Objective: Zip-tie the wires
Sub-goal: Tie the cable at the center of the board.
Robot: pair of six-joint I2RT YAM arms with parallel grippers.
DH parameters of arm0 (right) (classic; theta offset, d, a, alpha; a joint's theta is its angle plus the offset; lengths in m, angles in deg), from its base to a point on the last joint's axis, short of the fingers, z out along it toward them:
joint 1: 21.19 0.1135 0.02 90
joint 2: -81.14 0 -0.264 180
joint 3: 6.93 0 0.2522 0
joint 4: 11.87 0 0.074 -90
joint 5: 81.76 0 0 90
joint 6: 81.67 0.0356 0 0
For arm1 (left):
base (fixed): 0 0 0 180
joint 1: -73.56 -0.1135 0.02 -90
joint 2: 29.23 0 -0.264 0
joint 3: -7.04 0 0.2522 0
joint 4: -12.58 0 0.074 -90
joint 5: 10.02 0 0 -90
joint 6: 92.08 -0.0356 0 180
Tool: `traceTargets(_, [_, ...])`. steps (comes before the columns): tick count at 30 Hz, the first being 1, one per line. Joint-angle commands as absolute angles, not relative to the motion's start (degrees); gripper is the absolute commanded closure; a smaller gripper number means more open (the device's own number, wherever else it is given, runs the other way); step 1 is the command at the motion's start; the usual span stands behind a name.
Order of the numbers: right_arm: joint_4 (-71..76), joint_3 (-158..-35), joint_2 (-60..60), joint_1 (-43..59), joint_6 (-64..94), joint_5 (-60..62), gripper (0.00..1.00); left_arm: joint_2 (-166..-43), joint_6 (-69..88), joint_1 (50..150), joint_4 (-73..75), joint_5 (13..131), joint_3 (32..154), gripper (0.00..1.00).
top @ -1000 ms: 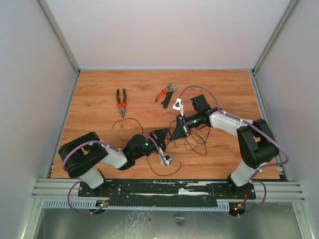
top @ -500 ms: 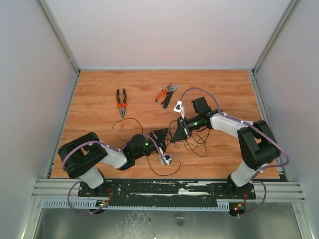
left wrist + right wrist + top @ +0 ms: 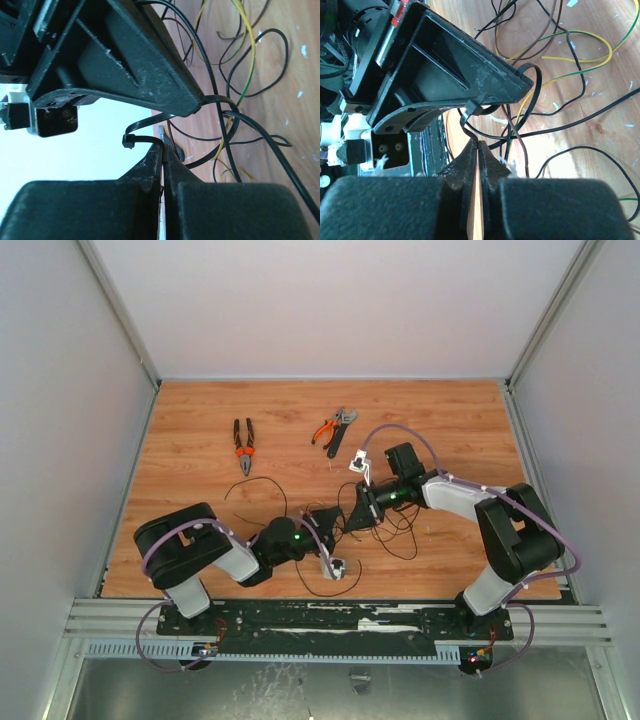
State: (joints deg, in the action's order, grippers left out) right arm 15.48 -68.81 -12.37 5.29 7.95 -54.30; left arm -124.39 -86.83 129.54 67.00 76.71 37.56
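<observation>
1. Wood-grain desk [image 3: 200, 410] fills the floor of a white-walled booth, with both arms reaching in from the near edge and meeting near its middle.
2. Compared with a second ago, the left arm [image 3: 190, 545] has swung its dark elbow to the right and drawn in closer to its base.
3. The right arm [image 3: 470, 495] has followed it, so the spot where the two claws meet now sits a little nearer the front edge than before.
4. The left claw [image 3: 162, 150] is clenched, and its own camera shows the tips pinching the zip tie [image 3: 128, 142] just beside the tie's small square head.
5. The right claw [image 3: 479, 144] is clenched as well, nipping a flat black stretch of the same tie.
6. Between the two tips the tie stands curved and lifted off the wood.
7. The wires [image 3: 388, 525] lie in loose loops under and to the right of the claws. Most are black, with brown and yellow-green strands showing in the wrist views.
8. One thin black loop trails left past the left claw, and another curls toward the front edge.
9. Farther back, the long-nose pliers [image 3: 243, 445] lie where they lay a second ago.
10. The orange-handled cutters [image 3: 322, 430] and the dark tool [image 3: 336, 442] touching them have not shifted either, and both sit well apart from the tangle.
</observation>
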Motion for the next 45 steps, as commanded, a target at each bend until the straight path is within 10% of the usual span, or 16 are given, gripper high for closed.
traceTargets(1, [12.85,-68.55,-11.61,5.60,8.49,-54.29,0.96,-126.70,-86.18,130.91,70.82,77.49,36.56,1.00])
traceTargets(45, [18.75,-70.26,-7.15,6.35,5.51,-45.74,0.69,-131.27,-81.47,131.21,77.89,78.05,34.85,1.00])
